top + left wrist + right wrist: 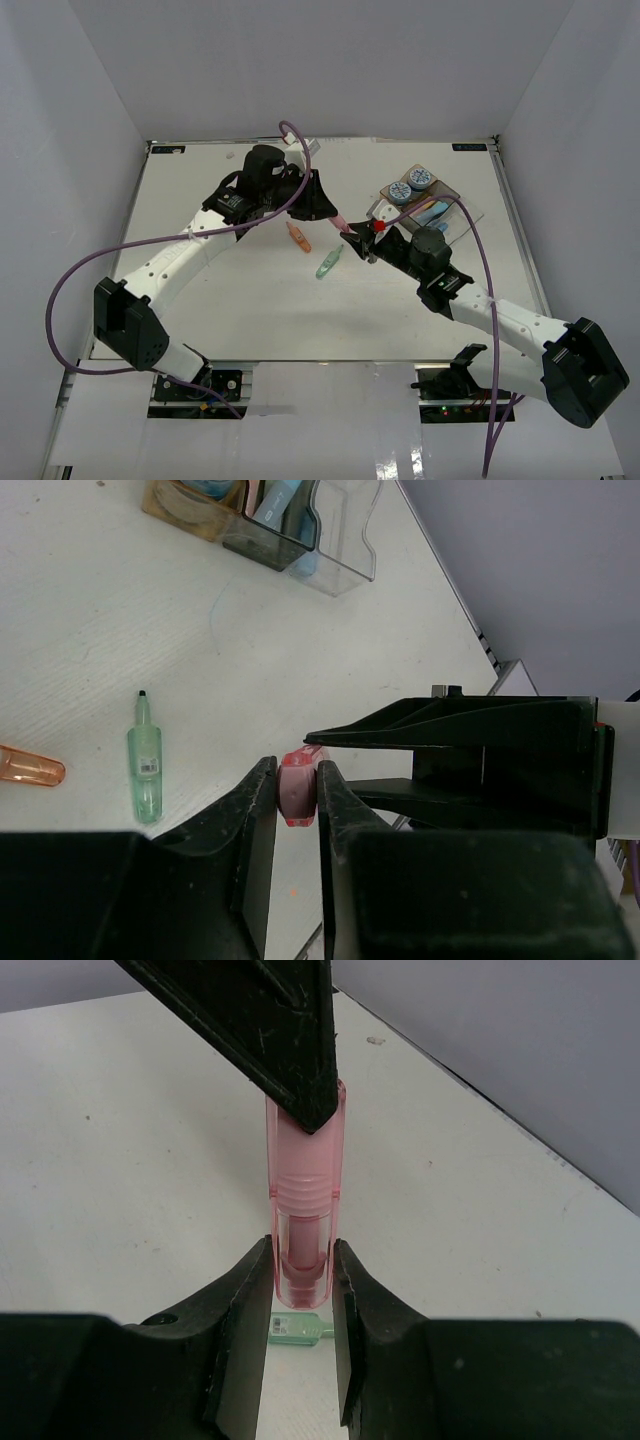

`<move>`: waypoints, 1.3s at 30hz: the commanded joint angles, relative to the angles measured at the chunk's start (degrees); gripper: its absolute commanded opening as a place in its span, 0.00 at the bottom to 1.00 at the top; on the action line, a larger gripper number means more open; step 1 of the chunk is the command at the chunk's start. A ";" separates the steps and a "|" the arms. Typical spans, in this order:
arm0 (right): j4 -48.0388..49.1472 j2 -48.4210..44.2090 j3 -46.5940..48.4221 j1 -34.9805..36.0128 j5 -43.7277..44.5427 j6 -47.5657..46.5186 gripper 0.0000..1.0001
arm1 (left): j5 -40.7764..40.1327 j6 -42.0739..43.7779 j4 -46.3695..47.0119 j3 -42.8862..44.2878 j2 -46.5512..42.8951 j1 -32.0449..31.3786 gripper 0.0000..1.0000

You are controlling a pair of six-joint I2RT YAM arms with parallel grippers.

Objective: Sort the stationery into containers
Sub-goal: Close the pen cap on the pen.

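Observation:
A pink pastel piece (343, 222) hangs above the table between both grippers. My left gripper (335, 213) is shut on one end of it (297, 788). My right gripper (355, 237) has its jaws closed against the other end (305, 1210). The left finger (270, 1030) covers the top of the piece in the right wrist view. An orange piece (298, 238) and a green piece (329, 264) lie on the table below. The containers (452, 196) stand at the back right. They hold two patterned rolls (398, 191) and a blue piece (432, 212).
The green piece (145, 765) and orange piece (30, 766) lie left of my left gripper. The containers (340, 575) are at the far top of that view. The green piece (298, 1328) shows under my right jaws. White walls enclose the table.

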 commanded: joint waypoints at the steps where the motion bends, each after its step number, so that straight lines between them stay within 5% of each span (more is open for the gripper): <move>1: 3.12 -0.62 3.17 0.16 -0.20 -1.49 0.18 | 1.61 -0.49 -1.17 1.33 0.15 -0.21 0.21; 39: 5.49 2.19 15.65 0.34 1.91 -6.68 0.16 | 3.46 -2.60 -2.32 -5.52 4.19 -1.53 0.29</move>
